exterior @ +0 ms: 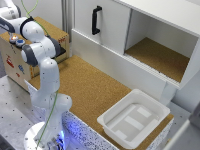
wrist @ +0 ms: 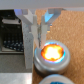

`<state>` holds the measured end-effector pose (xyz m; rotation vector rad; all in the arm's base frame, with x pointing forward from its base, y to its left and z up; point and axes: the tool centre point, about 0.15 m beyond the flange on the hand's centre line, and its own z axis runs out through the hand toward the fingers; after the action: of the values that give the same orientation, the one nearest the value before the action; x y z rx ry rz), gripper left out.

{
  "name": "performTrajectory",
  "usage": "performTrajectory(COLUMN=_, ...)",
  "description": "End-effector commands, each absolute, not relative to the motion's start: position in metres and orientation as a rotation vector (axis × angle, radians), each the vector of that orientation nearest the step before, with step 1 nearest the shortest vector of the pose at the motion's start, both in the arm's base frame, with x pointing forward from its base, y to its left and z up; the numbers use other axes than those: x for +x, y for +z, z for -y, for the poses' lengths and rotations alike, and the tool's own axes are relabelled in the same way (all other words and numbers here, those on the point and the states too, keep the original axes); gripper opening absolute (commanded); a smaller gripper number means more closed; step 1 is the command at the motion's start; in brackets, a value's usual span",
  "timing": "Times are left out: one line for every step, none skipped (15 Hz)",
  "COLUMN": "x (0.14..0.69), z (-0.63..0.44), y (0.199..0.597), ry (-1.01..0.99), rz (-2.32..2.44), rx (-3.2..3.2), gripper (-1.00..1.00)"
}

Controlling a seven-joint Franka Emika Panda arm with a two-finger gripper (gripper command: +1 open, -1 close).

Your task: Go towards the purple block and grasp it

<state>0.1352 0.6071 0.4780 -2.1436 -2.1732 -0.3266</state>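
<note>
The purple block does not show in either view. In the exterior view my arm is folded up at the exterior view's left, with the gripper (exterior: 16, 40) pointing down over a wooden box (exterior: 12, 62). In the wrist view the two pale fingers (wrist: 28, 35) stand close together with only a thin gap, holding nothing. Just beyond the gripper (wrist: 35, 50) is a round grey part with a glowing orange centre (wrist: 52, 53). A grey-rimmed round part (wrist: 56, 80) with a blue centre shows beside it.
A cork-topped table (exterior: 95, 90) runs across the middle. A white plastic tray (exterior: 134, 117) sits at its near right end. A white cabinet (exterior: 150, 35) with a black handle (exterior: 96, 20) and an open cork-floored shelf stands behind.
</note>
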Motion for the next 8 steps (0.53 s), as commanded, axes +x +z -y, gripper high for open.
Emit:
performTrajectory(x=0.155, z=-0.583, y=0.576, ry=-0.33, rz=2.14, rx=-2.194, gripper=1.0)
performTrajectory(x=0.161, z=-0.575, y=0.58, ry=-0.32, rz=2.125, rx=-2.202, gripper=1.0)
performTrajectory(x=0.169, z=-0.569, y=0.584, ry=-0.32, rz=2.097, rx=-2.22, gripper=1.0)
performTrajectory(x=0.175, z=-0.564, y=0.585, ry=-0.319, rz=2.111, rx=-2.233, gripper=1.0)
performTrajectory(x=0.184, z=-0.558, y=0.586, ry=-0.315, rz=2.096, rx=-2.248, gripper=1.0)
performTrajectory(x=0.195, z=-0.552, y=0.586, ry=-0.324, rz=2.103, rx=-2.256, gripper=1.0)
performTrajectory(x=0.209, z=-0.544, y=0.584, ry=-0.322, rz=2.129, rx=-2.253, gripper=1.0)
performTrajectory(x=0.22, z=-0.539, y=0.582, ry=-0.343, rz=2.153, rx=-2.262, gripper=1.0)
